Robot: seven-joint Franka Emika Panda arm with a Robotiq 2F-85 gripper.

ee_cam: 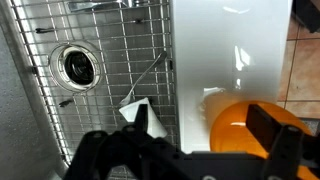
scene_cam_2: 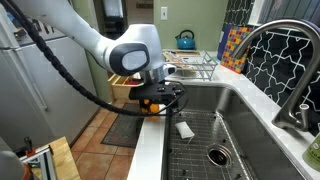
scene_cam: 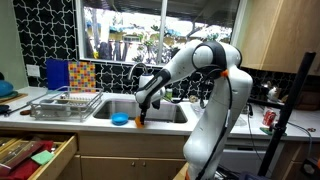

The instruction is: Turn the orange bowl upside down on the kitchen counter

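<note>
In the wrist view only part of the orange bowl can be seen. One side is covered by a dark finger of the gripper, and the gripper's body cuts off its lower edge. The bowl sits on the narrow front strip of the kitchen counter, between the sink's front edge and the counter's front edge, closer to the counter's edge. It is round, so it has no long axis. Whether its mouth faces up or down cannot be made out.

The two fingers are spread wide apart, not clenched. One is toward the sink and one is over the bowl. Whether that finger touches the bowl cannot be told.

The wrist view also shows the wire grid in the sink, the drain, and a small white folded thing on the grid by the sink's front edge.

In an exterior view the gripper points down at the counter's front edge, and the bowl is no more than an orange speck beneath it. Only this view shows a blue bowl just beside the gripper on the same strip. It also shows a dish rack farther along the counter.

In an exterior view from along the counter, the orange bowl can be seen just below the gripper. A blue kettle stands at the counter's far end.
</note>
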